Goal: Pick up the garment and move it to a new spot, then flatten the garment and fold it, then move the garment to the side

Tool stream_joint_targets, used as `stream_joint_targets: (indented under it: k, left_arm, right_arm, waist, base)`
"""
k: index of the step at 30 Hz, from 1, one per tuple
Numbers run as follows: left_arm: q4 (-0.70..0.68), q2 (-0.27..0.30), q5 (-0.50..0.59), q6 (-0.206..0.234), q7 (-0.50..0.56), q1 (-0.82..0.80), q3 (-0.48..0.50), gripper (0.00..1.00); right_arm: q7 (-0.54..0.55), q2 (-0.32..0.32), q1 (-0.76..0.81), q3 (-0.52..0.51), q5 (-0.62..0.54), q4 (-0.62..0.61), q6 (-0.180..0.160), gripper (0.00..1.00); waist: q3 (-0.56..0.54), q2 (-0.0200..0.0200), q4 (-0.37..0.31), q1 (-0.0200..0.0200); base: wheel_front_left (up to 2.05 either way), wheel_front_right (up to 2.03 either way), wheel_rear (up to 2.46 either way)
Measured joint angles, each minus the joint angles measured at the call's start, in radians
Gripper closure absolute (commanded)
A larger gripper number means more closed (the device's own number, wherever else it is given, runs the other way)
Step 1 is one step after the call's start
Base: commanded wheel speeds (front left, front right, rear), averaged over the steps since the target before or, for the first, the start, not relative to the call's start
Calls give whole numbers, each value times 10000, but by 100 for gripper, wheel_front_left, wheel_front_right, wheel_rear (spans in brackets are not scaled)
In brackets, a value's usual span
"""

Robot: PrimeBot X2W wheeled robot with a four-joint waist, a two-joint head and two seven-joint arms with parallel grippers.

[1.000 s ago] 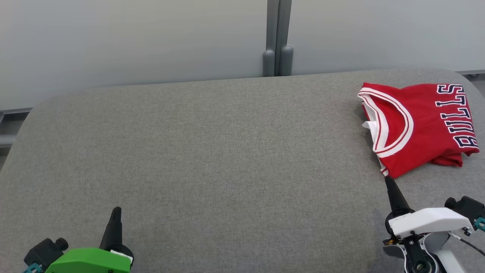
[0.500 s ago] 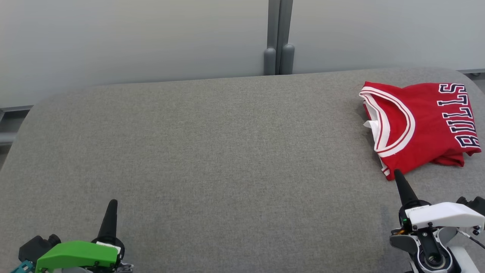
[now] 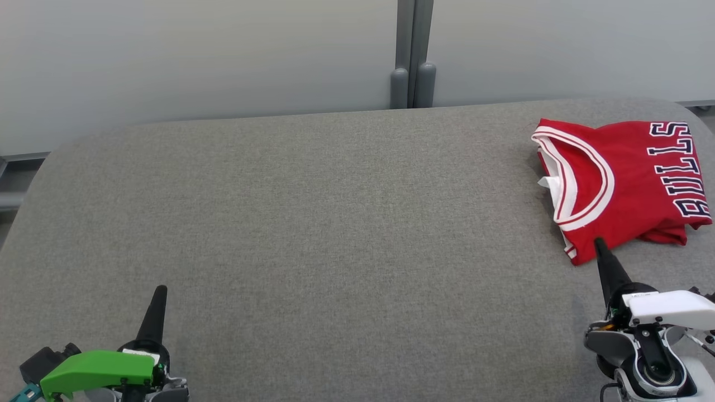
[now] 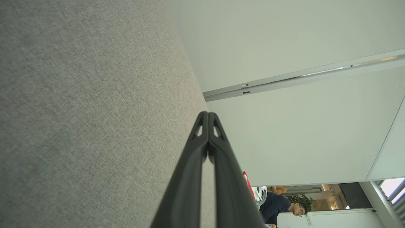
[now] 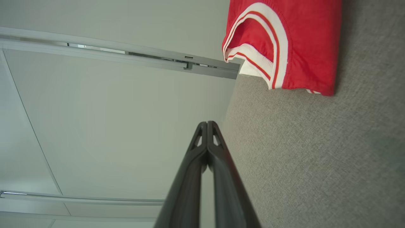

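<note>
The garment (image 3: 625,184) is a red jersey with white trim and dark lettering, lying folded at the far right of the grey table (image 3: 335,223). Its neckline end appears in the right wrist view as the garment (image 5: 284,44). My right gripper (image 3: 600,243) is shut with nothing in it; in the head view its tip overlaps the garment's near corner, while in the right wrist view the right gripper (image 5: 207,123) is clear of the cloth. My left gripper (image 3: 160,289) is shut and empty at the lower left, far from the garment; the left gripper (image 4: 208,113) points along the table.
A pale partition wall with a grey post (image 3: 412,56) stands behind the table's far edge. Beyond the table, a seated person (image 4: 278,205) is visible in the left wrist view.
Both arms have moved slightly up the head view, the left outward to the left, the right outward to the right. The garment has not moved.
</note>
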Motion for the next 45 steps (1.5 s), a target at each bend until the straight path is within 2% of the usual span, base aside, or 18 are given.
stream_joint_targets:
  k: [17, 45]
  left_arm:
    - [299, 79, -1929, -370, 401, -404, 290, 100]
    - [424, 104, -1964, -445, 403, -477, 334, 100]
  right_arm:
    - [414, 6, -256, -535, 2008, 167, 364, 100]
    - [474, 10, -407, -604, 2040, 309, 424, 100]
  waist:
    - [60, 0, 38, 0]
    - [52, 0, 39, 0]
  base:
    - [0, 0, 0]
    - [0, 0, 0]
